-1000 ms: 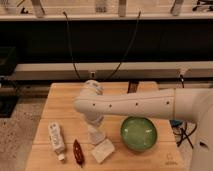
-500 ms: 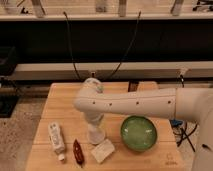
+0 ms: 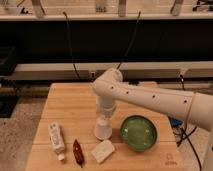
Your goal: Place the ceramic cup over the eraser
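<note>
Above the bench [image 3: 65,102], near its front edge, the gripper [image 3: 103,118] points straight down onto the ceramic cup [image 3: 102,131], which hangs from it. It grips the cup. A green bowl [image 3: 138,133] sits just beside it.

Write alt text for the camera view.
The tool is at the top of the ceramic cup held above a wooden table. A green bowl stands beside it; a bottle, red pod and cream block lie nearer the camera.
</note>
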